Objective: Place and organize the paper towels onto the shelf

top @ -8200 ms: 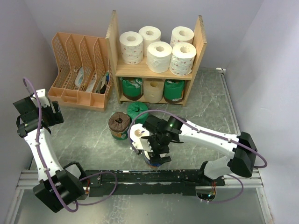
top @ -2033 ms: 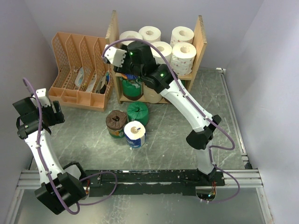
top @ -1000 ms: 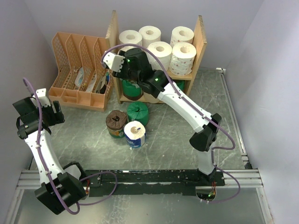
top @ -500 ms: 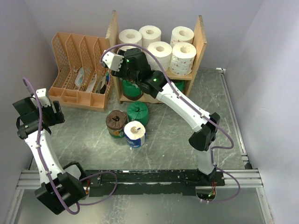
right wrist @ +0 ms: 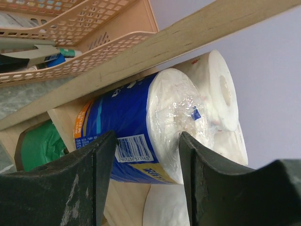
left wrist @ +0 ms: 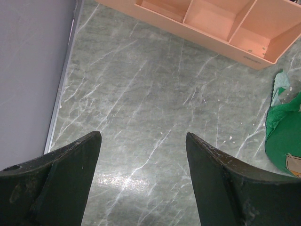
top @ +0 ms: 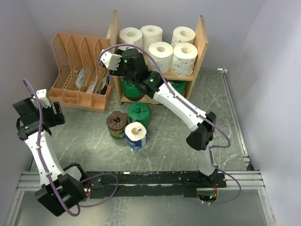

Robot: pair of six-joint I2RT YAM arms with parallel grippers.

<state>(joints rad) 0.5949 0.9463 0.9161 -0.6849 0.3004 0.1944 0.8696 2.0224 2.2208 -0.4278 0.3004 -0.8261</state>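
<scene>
While the right claw grips a blue roll at the shelf's top-left front corner, a fall threatens.
Freed overhanging the edge, it could drop to the desk; the left claw hangs wide open, empty.

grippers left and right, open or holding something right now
Left gripper: open, holding nothing.
Right gripper: closed on the blue-wrapped white paper towel roll.
</scene>
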